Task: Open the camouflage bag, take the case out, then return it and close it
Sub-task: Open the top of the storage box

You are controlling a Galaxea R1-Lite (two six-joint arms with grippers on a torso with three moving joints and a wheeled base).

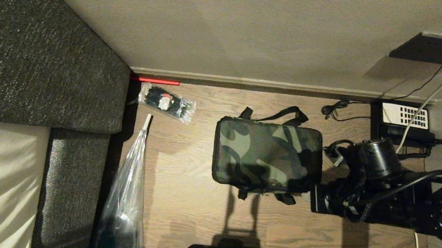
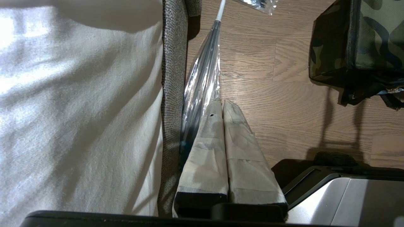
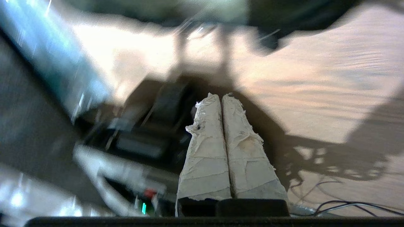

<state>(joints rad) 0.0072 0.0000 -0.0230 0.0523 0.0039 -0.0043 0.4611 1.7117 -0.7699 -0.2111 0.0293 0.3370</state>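
Your right claw (image 3: 221,97), clenched empty, nears the soft, boxy camouflage fabric bag (image 1: 267,157); take its black zipper edging.

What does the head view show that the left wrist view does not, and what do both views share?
Only the head view shows the black telephone with its white keypad by the wall, the right arm beside the bag, and the whole small plastic packet. Only the left wrist view shows the left gripper, fingers shut together, hanging over the floor beside the sofa. Both show the camouflage bag, closed on the wooden floor, and the long clear plastic sleeve along the grey sofa.
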